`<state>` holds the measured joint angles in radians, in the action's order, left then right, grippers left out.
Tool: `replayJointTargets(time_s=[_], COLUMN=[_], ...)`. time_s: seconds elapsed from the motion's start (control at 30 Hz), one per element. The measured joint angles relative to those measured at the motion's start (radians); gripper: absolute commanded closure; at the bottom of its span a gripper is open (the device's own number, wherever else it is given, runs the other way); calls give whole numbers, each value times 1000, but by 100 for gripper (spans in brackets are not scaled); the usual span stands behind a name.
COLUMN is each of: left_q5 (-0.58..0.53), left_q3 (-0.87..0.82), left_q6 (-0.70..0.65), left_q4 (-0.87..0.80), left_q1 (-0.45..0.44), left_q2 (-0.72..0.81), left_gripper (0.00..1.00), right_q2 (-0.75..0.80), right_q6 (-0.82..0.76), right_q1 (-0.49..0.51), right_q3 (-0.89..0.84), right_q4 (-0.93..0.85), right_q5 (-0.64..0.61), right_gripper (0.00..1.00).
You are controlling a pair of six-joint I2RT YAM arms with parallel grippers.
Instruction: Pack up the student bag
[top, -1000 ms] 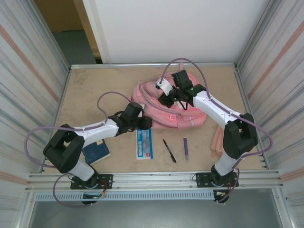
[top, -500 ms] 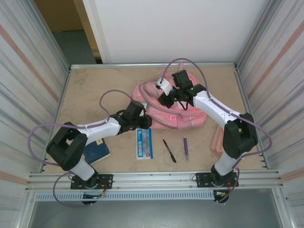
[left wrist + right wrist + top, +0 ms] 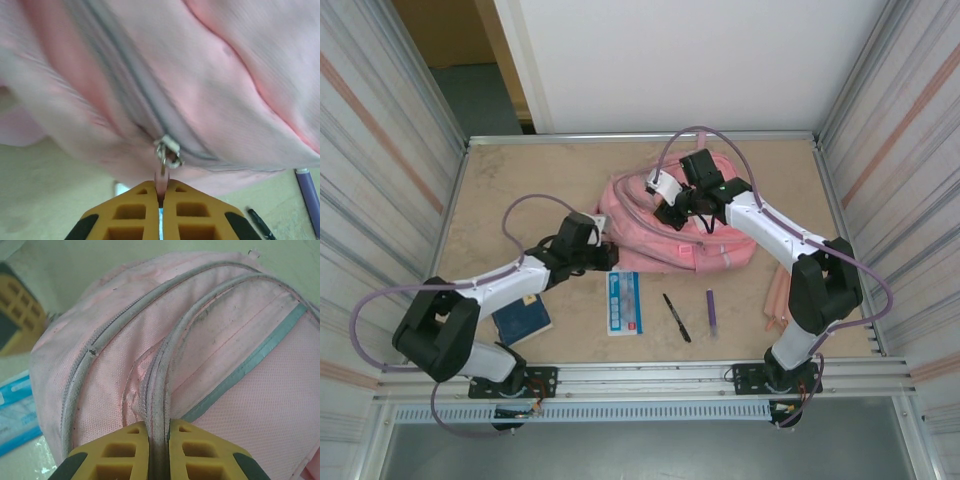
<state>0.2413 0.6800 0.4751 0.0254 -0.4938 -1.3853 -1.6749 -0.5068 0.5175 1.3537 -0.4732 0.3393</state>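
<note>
Left tool (image 3: 161,194) has clamped zipper pull (image 3: 167,151), clear at wrist; right tool (image 3: 154,434) pinches student bag (image 3: 100,390).

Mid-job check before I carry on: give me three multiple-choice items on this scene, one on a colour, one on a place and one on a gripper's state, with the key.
1. The book is:
A. red
B. blue
C. green

2. The black pen lies:
A. on the book
B. inside the bag
C. between the packet and the purple pen

3. The left gripper is:
A. shut on the bag's zip pull
B. open above the bag
C. shut on the packet

Key: 1 B, its cover shows dark blue in the top view. 2 C, the top view has it lying between those two. 3 A, the left wrist view shows both fingers pinching the pink pull tab.
</note>
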Motion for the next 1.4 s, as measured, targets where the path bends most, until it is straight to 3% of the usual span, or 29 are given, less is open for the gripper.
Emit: replayJointTargets(time_s=[0.17, 0.4, 0.93, 1.17, 1.4], left_q5=[48, 38, 179, 175, 185], left_q3=[-32, -32, -59, -60, -29], left_q6=[-8, -54, -110, -145, -161], left_q4=[17, -1, 112, 116, 98], left_q1=[74, 88, 98, 53, 35], left_q2=[48, 71, -10, -38, -68], left_gripper=[99, 97, 100, 100, 100], right_q2=[0, 0, -16, -27, 82], right_q6=[-46, -129, -733, -768, -626], right_q1=[0, 0, -40, -46, -10], right_q3=[-2, -2, -35, -138, -277], right_q4=[-32, -72, -97, 37, 130], right_q5=[6, 6, -11, -8, 24], right_gripper=[100, 100, 99, 45, 34])
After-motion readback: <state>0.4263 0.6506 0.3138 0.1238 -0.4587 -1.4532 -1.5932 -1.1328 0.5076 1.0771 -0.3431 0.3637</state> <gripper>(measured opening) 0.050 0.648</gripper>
